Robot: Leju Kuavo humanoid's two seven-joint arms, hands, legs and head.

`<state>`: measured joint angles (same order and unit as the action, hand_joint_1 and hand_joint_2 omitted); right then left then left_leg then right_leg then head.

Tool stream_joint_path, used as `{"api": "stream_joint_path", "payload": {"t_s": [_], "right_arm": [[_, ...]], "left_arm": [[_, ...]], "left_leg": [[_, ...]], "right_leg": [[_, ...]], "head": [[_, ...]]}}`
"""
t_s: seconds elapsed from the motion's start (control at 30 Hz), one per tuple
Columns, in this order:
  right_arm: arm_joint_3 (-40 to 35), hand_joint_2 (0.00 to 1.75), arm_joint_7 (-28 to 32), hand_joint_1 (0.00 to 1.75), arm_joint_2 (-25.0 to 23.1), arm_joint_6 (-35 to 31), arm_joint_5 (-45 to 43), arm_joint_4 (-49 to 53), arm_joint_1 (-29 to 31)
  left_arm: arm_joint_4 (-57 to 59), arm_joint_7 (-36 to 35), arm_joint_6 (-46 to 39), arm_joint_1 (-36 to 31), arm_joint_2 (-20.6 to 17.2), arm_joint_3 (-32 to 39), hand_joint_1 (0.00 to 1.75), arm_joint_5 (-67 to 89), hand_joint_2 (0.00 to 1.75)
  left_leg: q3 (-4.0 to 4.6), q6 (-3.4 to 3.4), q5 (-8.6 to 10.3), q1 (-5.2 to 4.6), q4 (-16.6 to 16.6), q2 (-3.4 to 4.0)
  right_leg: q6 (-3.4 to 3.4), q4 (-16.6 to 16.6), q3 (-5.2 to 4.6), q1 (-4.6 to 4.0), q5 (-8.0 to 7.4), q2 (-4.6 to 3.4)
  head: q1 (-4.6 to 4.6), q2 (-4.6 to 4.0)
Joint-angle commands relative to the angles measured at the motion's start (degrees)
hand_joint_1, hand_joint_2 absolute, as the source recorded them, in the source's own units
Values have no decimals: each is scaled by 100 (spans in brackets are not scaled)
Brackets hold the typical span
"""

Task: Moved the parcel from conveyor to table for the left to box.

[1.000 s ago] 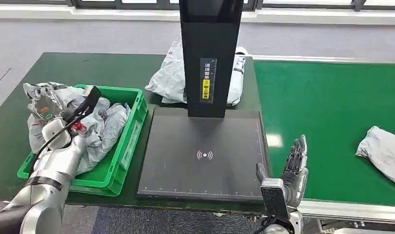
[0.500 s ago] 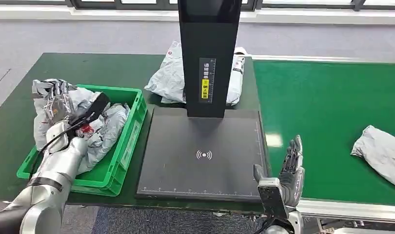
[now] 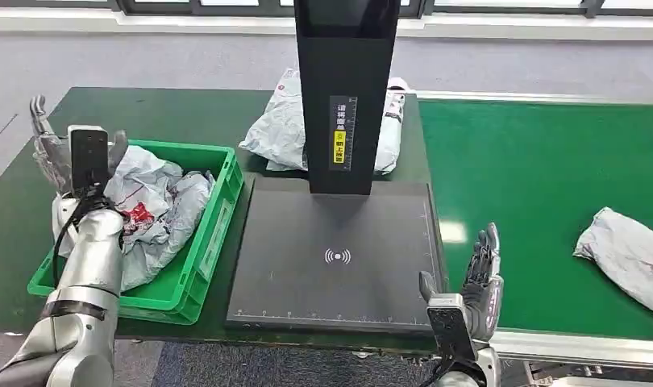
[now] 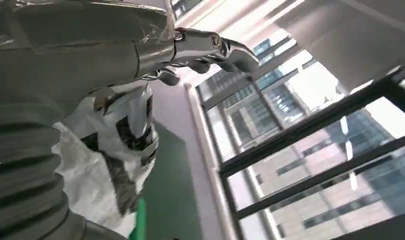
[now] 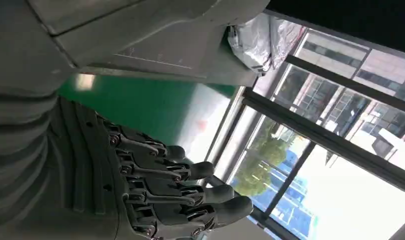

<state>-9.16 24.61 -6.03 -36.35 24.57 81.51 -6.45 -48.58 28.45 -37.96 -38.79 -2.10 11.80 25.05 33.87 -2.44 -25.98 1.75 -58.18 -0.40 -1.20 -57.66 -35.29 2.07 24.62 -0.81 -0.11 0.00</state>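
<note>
Green crate [image 3: 201, 260] full of crumpled grey parcels [image 3: 158, 201]

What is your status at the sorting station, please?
Left hand open over bin. Right hand open at belt edge. Parcel on belt, path clear.

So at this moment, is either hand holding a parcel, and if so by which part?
No. The left hand is raised with fingers spread beside the bin, holding nothing. The right hand is open at the conveyor edge.
</note>
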Motion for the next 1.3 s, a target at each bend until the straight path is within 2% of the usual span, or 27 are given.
{"api": "stream_joint_path", "payload": {"t_s": [0.03,0.2,0.27,0.33,0.4,0.47,0.5,0.53,0.6,0.73,0.77,0.87,1.03,1.17,1.3], "right_arm": [[-132,175,51,0,102,-85,-94,-633,325],[-132,175,51,0,102,-85,-94,-633,325],[-99,175,60,0,115,-127,-126,-573,284],[-46,175,70,0,138,-130,-221,-567,282],[17,175,107,0,178,6,-420,-601,337],[52,175,79,0,203,283,-667,-683,434],[71,175,62,0,198,663,-986,-730,513],[85,0,63,0,169,680,-991,-781,580],[48,0,46,0,101,1002,-1135,-872,743],[-106,0,46,0,-109,1049,-978,-756,864],[-186,175,15,0,-174,1061,-899,-775,928],[-302,175,7,0,-279,1002,-793,-1034,1101],[-465,175,-10,0,-349,800,-489,-1145,1160],[-498,175,-59,0,-343,617,-293,-1211,1180],[-512,175,-72,0,-331,557,-233,-1239,1202]], "left_arm": [[-573,328,-61,99,387,-212,0,-198,175],[-573,328,-61,99,387,-212,0,-198,175],[-607,384,82,121,393,-498,0,-267,175],[-730,330,550,197,512,-898,0,-472,175],[-831,159,1505,344,671,-1503,0,-937,175],[-662,5,2190,427,753,-2083,0,-1128,175],[-523,-56,2487,495,874,-2280,0,-1366,175],[-399,-56,2618,535,962,-2418,0,-1433,175],[53,-92,2997,537,1133,-2741,0,-1658,175],[805,-58,2720,491,1574,-3037,0,-1723,175],[955,18,2645,486,1679,-3096,0,-1740,175],[1231,273,2288,485,1848,-3153,0,-1814,175],[1430,421,1938,575,1949,-3424,0,-1755,175],[1481,495,1316,632,1999,-3547,0,-1557,175],[1514,464,1255,619,1995,-3583,0,-1528,175]], "left_leg": [[-11,23,3,-2,9,-8],[-8,11,0,-2,5,1],[-18,19,2,-1,14,-2],[-16,22,3,0,13,-15],[-10,18,2,-1,7,-20],[-9,17,3,-3,7,-20],[-14,23,6,-6,13,-33],[-19,27,6,-4,16,-32],[-14,25,6,-8,10,-42],[-28,32,2,-16,21,-25],[-21,28,3,-18,16,-33],[-24,28,0,-15,17,-34],[-26,26,-2,-15,18,-16],[-15,22,-4,-12,9,-19],[-11,20,-4,-12,8,-15]], "right_leg": [[15,14,20,-5,-1,21],[10,6,12,-1,-1,8],[19,16,23,-6,-2,15],[19,17,28,-7,2,30],[12,12,22,-4,3,32],[8,12,20,-2,2,30],[9,19,32,0,3,46],[12,25,38,-3,2,47],[8,22,38,2,1,56],[15,33,46,8,-6,42],[13,26,40,10,-3,51],[17,27,41,6,-2,49],[15,24,36,6,-4,29],[6,17,27,6,-1,28],[6,15,22,7,-2,23]], "head": [[2,0],[2,0],[0,0],[2,0],[2,0],[2,0],[0,0],[0,0],[2,-2],[2,0],[2,0],[0,0],[0,0],[2,0],[2,0]]}}
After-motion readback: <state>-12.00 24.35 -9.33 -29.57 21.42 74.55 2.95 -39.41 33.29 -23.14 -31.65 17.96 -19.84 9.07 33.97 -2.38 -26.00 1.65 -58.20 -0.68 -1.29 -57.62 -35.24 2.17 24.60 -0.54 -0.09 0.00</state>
